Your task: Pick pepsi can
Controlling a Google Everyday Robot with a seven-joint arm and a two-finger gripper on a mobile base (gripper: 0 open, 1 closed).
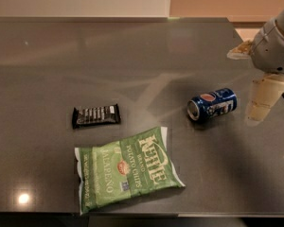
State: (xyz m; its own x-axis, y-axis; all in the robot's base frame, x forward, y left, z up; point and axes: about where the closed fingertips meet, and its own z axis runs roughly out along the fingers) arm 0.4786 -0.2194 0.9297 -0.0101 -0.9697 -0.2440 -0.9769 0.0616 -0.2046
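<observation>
In the single camera view, the pepsi can (212, 105) lay on its side on the right part of the dark table (132, 46), its silver end turned toward the left and the logo facing up. It rested on its round wall rather than standing, so it would probably roll if nudged along its side. The gripper (246, 86) hung at the right edge of the view, just beside the can and apart from it, holding nothing. Its two pale fingers (264, 97) stood spread wide, one nearer the camera and one farther back. That posture seemed meant to leave room for the can's body to pass between them. This looked like the approach step, with the grasp not yet made. A green chip bag (125, 173) lay flat toward the front, well apart from the can, and a dark wrapped bar (96, 115) sat to the left of it. Neither seemed likely to get in the way. The next move would call for closing across the can's width — squarely, so it would not squirt out sideways.
</observation>
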